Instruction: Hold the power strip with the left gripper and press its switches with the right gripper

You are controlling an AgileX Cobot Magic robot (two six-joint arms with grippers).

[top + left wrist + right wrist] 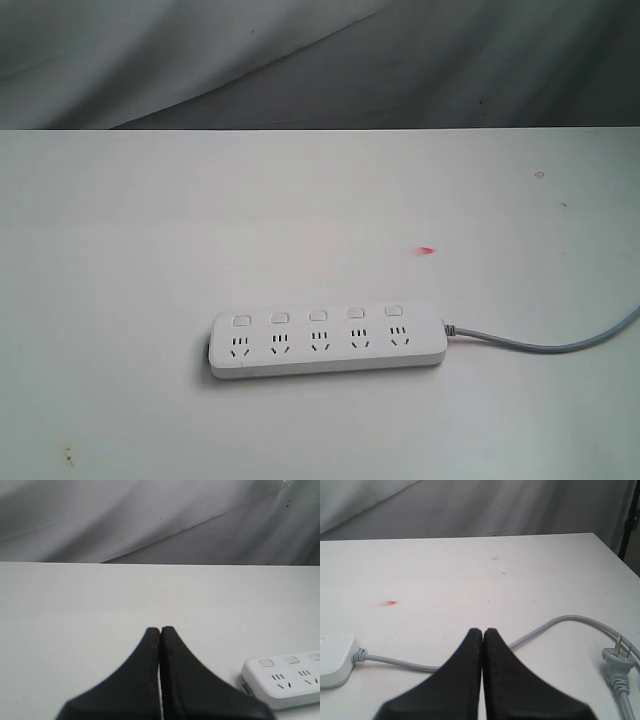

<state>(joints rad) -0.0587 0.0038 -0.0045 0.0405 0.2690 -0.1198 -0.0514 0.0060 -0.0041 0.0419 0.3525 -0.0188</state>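
Observation:
The white power strip lies flat on the white table, its row of small white switches along the far edge above the outlets. Its grey cord runs off to the right. Neither arm shows in the exterior view. In the left wrist view my left gripper is shut with nothing between its black jaws, and one end of the power strip lies off to its side. My right gripper is also shut and empty, hovering over the cord, with the strip's cord end apart from it.
The cord's plug lies on the table near its right edge. A small red mark sits on the tabletop beyond the strip. Grey cloth hangs behind the table's far edge.

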